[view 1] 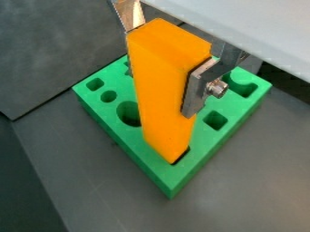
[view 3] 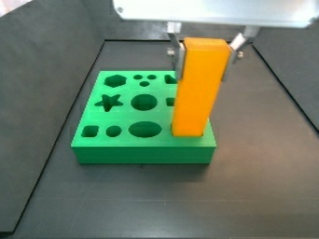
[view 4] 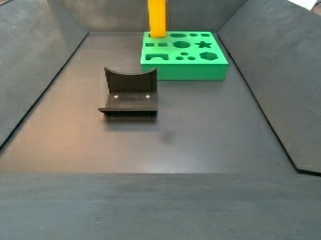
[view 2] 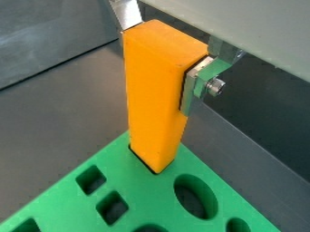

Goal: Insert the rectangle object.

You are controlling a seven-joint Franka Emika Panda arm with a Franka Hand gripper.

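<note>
The rectangle object (view 1: 164, 91) is a tall orange-yellow block. It stands upright with its lower end in a slot at the edge of the green board (view 1: 169, 177). My gripper (view 1: 164, 59) is shut on the block's upper part, with one silver finger (view 1: 198, 86) flat against its side. The same grip shows in a wrist view on the block (view 2: 158, 91), the gripper (view 2: 164, 59) and the board (view 2: 145, 186). In a side view the block (view 3: 200, 89) rises from the board's (view 3: 137, 149) right side, with the gripper (view 3: 206, 49) at its top. In a side view the block (view 4: 157, 17) stands at the board's (view 4: 189, 72) left.
The board has several other shaped holes, among them a star (view 3: 110, 102) and a round one (view 3: 145, 101). The dark fixture (view 4: 128, 94) stands on the floor beside the board. Dark sloping walls (view 4: 51, 66) enclose the floor.
</note>
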